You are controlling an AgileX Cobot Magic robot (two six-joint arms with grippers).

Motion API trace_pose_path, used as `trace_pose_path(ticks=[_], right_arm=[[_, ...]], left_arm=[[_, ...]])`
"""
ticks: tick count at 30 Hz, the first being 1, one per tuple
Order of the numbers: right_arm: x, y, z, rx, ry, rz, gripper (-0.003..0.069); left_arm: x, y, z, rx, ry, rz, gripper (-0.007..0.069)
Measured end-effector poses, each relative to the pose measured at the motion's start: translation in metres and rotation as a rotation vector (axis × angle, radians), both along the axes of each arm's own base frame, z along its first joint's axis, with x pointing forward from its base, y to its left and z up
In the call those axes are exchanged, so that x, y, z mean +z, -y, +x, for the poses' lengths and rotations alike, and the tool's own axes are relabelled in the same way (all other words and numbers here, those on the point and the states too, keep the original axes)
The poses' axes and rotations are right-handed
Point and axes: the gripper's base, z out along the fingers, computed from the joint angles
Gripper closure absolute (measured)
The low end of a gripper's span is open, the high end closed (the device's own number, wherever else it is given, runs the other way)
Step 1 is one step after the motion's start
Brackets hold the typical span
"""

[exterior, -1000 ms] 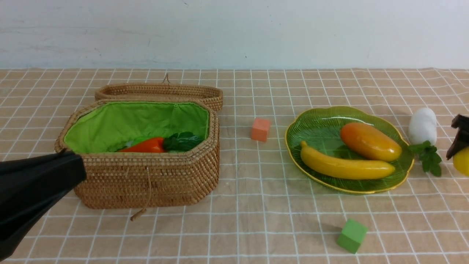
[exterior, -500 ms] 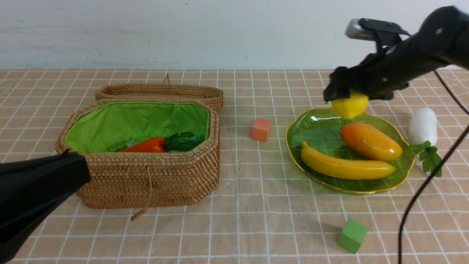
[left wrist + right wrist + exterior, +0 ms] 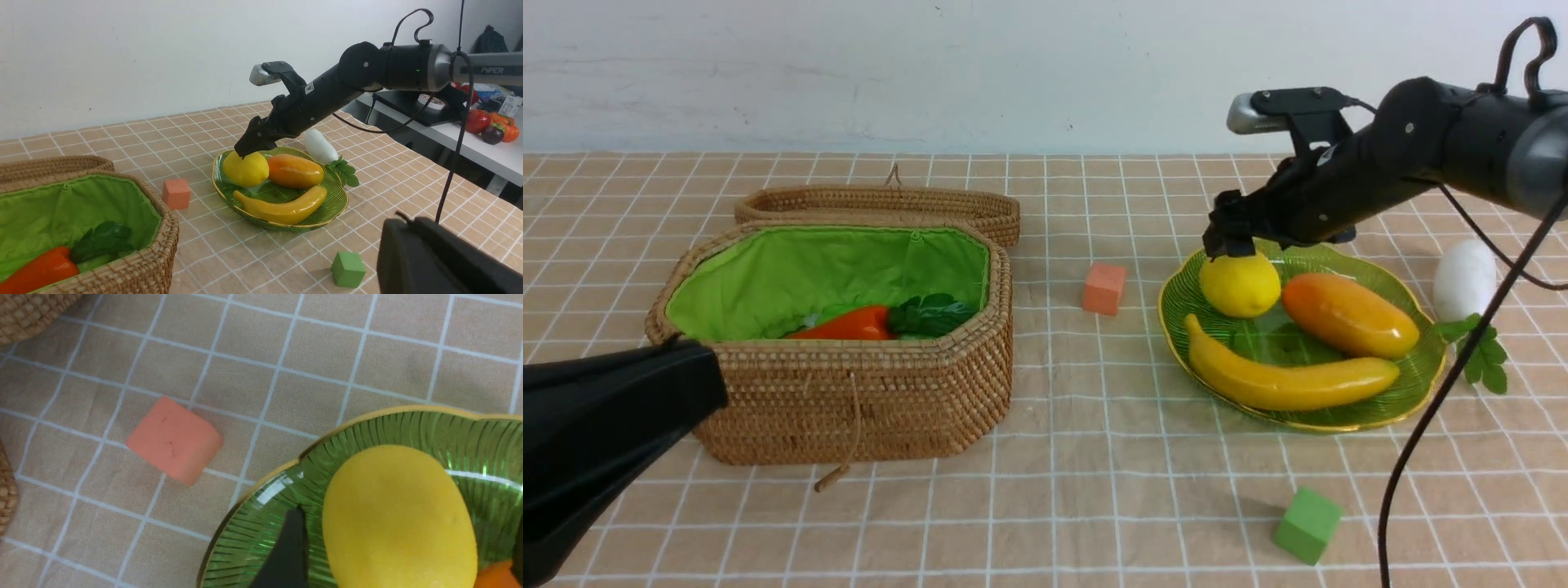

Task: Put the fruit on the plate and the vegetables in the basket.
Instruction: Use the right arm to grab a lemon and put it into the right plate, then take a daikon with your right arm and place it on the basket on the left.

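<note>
The lemon (image 3: pixel 1240 283) lies on the left part of the green plate (image 3: pixel 1176 314), next to the mango (image 3: pixel 1347 314) and the banana (image 3: pixel 1286 377). My right gripper (image 3: pixel 1232 241) hovers just over the lemon, open. In the right wrist view its fingers (image 3: pixel 292 543) stand clear of the lemon (image 3: pixel 398 518) on either side. The white radish (image 3: pixel 1464 279) lies on the cloth right of the plate. The open basket (image 3: pixel 849 400) holds the carrot (image 3: pixel 845 325) and some green leaves. My left gripper (image 3: pixel 404 224) is shut and empty, raised at the near left.
The basket's lid (image 3: pixel 882 204) lies folded back behind it. An orange-pink cube (image 3: pixel 1103 288) sits between basket and plate. A green cube (image 3: pixel 1307 525) sits near the front edge. My left arm (image 3: pixel 605 425) fills the near left corner, and the right arm's cable (image 3: pixel 1437 408) hangs down at the right.
My right arm swung in from the right with the lemon and lowered it onto the plate's left side. The banana shifted slightly. The left arm stayed put.
</note>
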Motion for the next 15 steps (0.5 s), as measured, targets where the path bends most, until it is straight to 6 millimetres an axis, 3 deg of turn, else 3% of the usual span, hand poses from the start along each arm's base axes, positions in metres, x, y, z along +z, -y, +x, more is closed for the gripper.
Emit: trace_pose_path(ticks=[5, 8, 11, 12, 14, 15], right_arm=[[0.037, 0.026, -0.015, -0.081, 0.007, -0.061, 0.0055], [0.052, 0.079, -0.021, -0.338, -0.035, -0.048, 0.013], [0.044, 0.134, -0.021, -0.539, -0.084, -0.034, 0.0161], [0.043, 0.138, -0.021, -0.549, -0.087, -0.032, 0.016], [0.025, 0.173, -0.018, -0.648, -0.128, 0.01, 0.014], [0.022, 0.175, -0.017, -0.652, -0.136, 0.014, 0.0133]], left_arm=[[0.002, 0.0, 0.0, -0.006, 0.014, -0.015, 0.0627], [0.003, 0.001, -0.001, -0.009, 0.023, -0.024, 0.0627], [0.003, 0.001, -0.001, -0.009, 0.024, -0.025, 0.0627], [0.003, 0.001, -0.001, -0.009, 0.024, -0.025, 0.0627], [0.003, 0.001, -0.001, -0.009, 0.024, -0.025, 0.0627], [0.003, 0.001, -0.001, -0.009, 0.024, -0.025, 0.0627]])
